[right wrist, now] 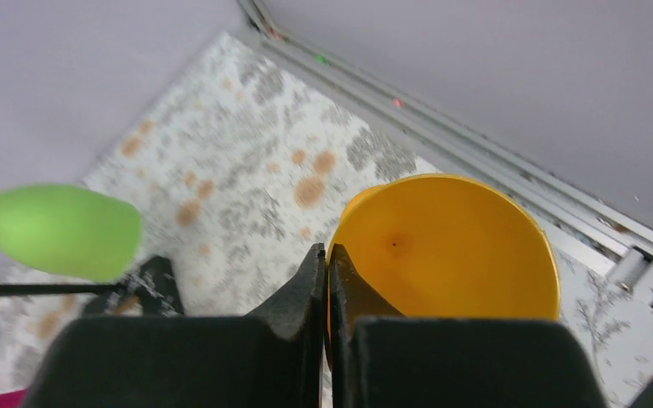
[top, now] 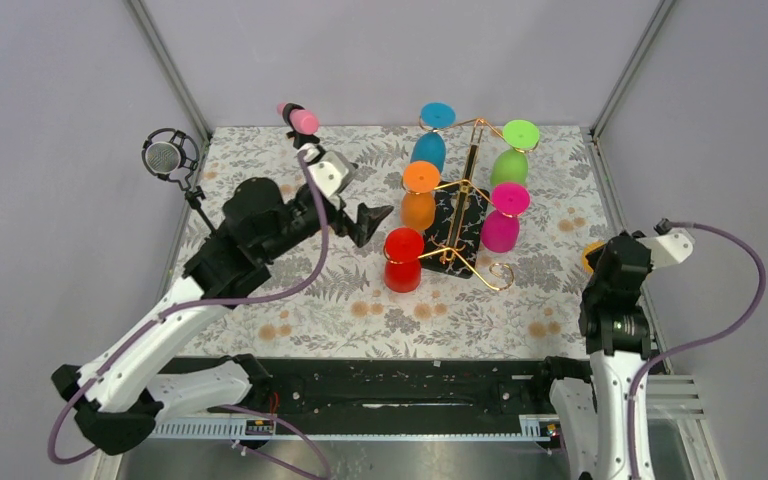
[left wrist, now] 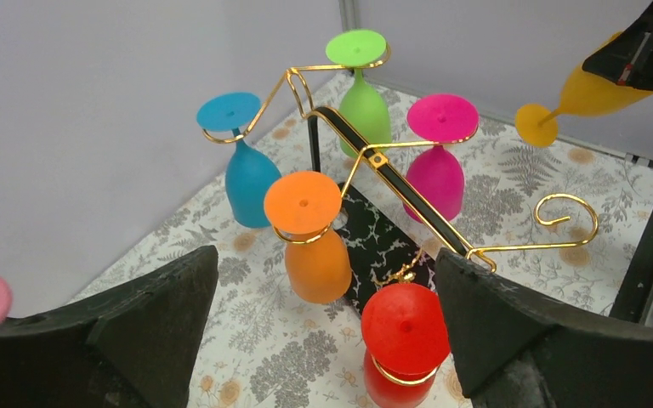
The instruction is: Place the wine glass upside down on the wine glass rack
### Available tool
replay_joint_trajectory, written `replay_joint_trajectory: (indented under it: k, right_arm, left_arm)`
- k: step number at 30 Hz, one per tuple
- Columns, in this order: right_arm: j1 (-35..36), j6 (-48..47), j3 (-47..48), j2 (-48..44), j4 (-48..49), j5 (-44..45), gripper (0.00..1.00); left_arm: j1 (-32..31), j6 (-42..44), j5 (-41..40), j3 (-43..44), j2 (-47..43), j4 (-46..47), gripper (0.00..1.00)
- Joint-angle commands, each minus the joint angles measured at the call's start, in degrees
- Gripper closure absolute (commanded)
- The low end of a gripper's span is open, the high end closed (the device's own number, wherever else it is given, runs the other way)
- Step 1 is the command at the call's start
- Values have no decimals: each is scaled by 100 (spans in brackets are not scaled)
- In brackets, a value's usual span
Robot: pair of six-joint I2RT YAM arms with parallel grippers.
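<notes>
The gold wire wine glass rack (top: 470, 165) stands on its black speckled base (top: 457, 235) at mid table. Blue, green, orange, magenta and red glasses (top: 403, 258) hang on it upside down. One curled arm (top: 501, 275) at the near right is empty; it also shows in the left wrist view (left wrist: 565, 223). My right gripper (right wrist: 326, 255) is shut on the rim of a yellow wine glass (right wrist: 451, 246), right of the rack (top: 592, 256). My left gripper (top: 365, 222) is open and empty, just left of the red glass (left wrist: 404, 327).
A pink cylinder (top: 300, 118) sits in a black clamp at the table's back left. A microphone on a stand (top: 165, 158) is at the left edge. Metal frame posts and grey walls enclose the flowered table.
</notes>
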Motion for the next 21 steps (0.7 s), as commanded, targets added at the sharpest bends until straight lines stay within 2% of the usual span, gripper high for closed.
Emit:
replay_joint_trajectory:
  k: [1,4,7,12,17,19,21]
  right_arm:
    - [39,242,-142,-803,1335,346,100]
    - [38,492,-310,-1318,2282,199,100]
    - [36,854,-414,-1473,3249,-551,100]
    - [36,2275,-478,-1105,4995,-2558,100]
    - [76,3572,-14,-330,5874,-4509,100]
    - [319,3785,5,-223,6222,-4666,100]
    - [849,3320,49,-259,6087,-4402,100]
  left_arm:
    - [17,107,-166,-200,-547,486,1]
    - [15,185,-138,-249,-655,522,1]
    - [15,133,-201,-347,-739,830,1]
    - [12,354,-196,-633,-881,1619,1]
    - [11,554,-120,-777,-834,2002,1]
    - [12,650,-100,-863,-763,2232,1]
    - [12,753,-30,-869,-661,2380,1]
